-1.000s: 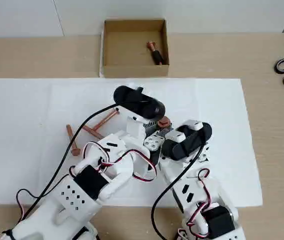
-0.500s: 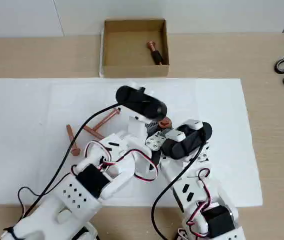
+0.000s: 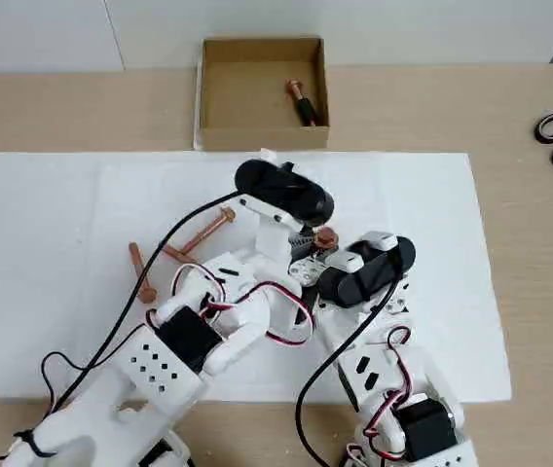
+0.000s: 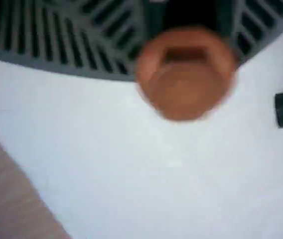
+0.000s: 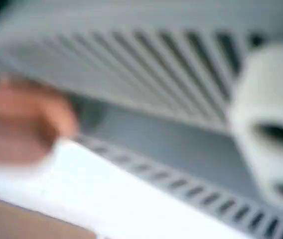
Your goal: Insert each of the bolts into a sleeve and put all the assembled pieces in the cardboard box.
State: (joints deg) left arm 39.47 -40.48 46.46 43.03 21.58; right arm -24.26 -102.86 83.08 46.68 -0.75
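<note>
– Wooden table (image 3: pixel 43 107), with a white sheet (image 3: pixel 43 224) over most of it. What's biggest on that?
– Two arms meet mid-sheet. The left gripper (image 3: pixel 299 243) and right gripper (image 3: pixel 317 265) nearly touch, with a copper bolt head (image 3: pixel 325 236) between them. I cannot tell how far either is open, or which one has the bolt.
– And the cardboard box (image 3: pixel 213 97)?
– It sits beyond the sheet's far edge and holds one assembled piece (image 3: pixel 301 102) near its right wall. Some loose bolts (image 3: pixel 141 272) lie on the sheet on the left arm's side.
</note>
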